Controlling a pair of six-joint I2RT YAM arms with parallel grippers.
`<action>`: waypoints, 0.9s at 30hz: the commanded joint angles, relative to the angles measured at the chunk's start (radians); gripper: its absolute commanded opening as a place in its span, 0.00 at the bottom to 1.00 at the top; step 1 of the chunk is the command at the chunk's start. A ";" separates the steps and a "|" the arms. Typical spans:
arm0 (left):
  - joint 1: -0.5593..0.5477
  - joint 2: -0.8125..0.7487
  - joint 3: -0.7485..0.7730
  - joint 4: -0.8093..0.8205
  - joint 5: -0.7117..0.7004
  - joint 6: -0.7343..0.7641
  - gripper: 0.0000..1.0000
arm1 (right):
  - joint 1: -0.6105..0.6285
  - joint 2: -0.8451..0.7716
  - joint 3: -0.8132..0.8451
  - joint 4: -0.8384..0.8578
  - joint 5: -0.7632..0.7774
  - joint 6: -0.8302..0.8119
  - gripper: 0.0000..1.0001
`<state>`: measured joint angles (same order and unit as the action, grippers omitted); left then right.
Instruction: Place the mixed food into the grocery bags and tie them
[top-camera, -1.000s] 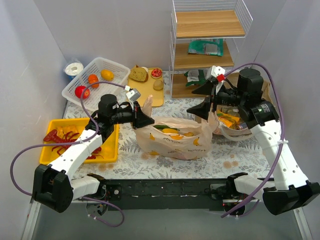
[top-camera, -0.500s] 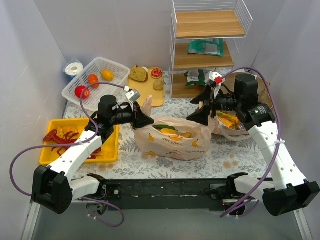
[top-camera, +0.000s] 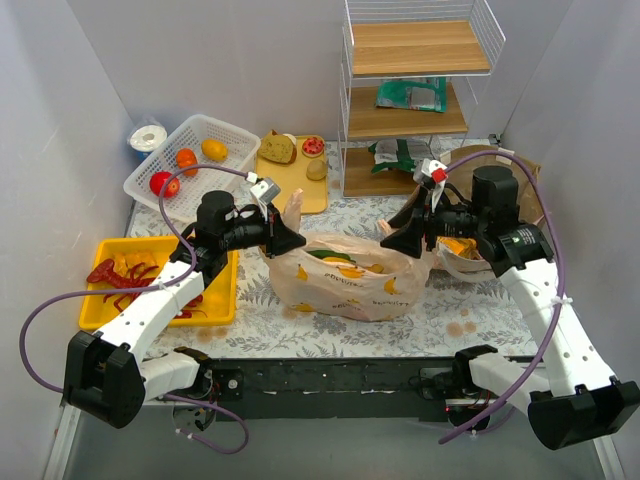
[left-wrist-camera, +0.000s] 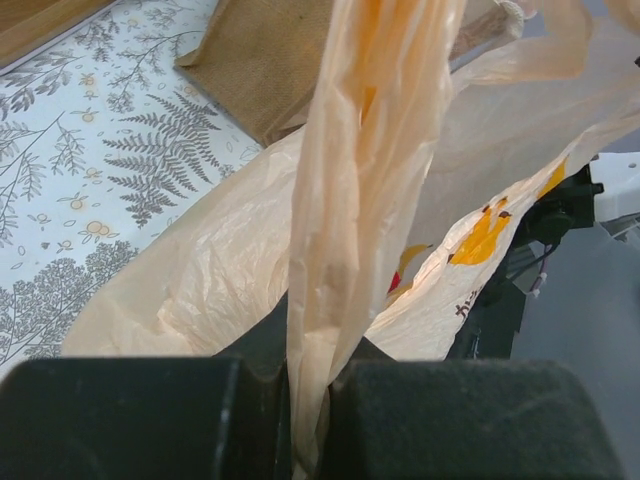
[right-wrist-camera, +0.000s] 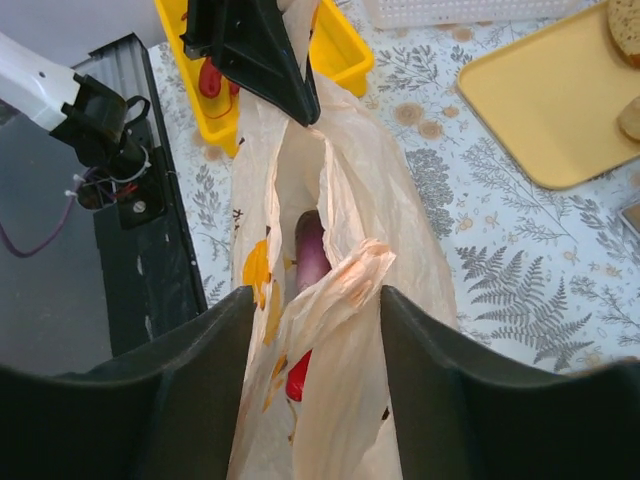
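While the left gripper (top-camera: 287, 238) is keeping its jaws clamped shut on one loop handle (left-wrist-camera: 345, 200) of the thin, crinkly, peach-orange plastic grocery bag (top-camera: 345, 278), the right gripper (top-camera: 402, 236) is dropping down and inward from where it was hovering a second ago. It is now reaching the bag's other handle (right-wrist-camera: 345, 285), and its jaws, wide a moment earlier, are narrowing around that bunched plastic. They are still standing apart on either side of it, not yet visibly squeezing.

The bag is lying in the middle of the fern-patterned table (top-camera: 250, 312), between the two arms, with yellow and green food (top-camera: 340, 262) showing in its open mouth. This is suggesting that filling is over for this bag and tying is beginning, once both handles are being held.
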<state>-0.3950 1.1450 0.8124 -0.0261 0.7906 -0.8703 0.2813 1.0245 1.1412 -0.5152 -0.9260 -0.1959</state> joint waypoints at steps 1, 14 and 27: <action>0.007 -0.018 0.011 -0.029 -0.070 0.005 0.00 | -0.005 -0.038 0.011 0.023 0.042 0.026 0.37; 0.122 -0.013 -0.013 0.071 -0.031 -0.142 0.00 | -0.007 -0.207 -0.026 0.139 0.768 0.233 0.01; 0.139 0.056 0.014 -0.021 -0.162 -0.162 0.00 | -0.008 -0.428 -0.305 0.280 1.231 0.357 0.01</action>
<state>-0.2760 1.1851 0.7994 0.0010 0.7021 -1.0363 0.2821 0.6361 0.8326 -0.3511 0.1352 0.1524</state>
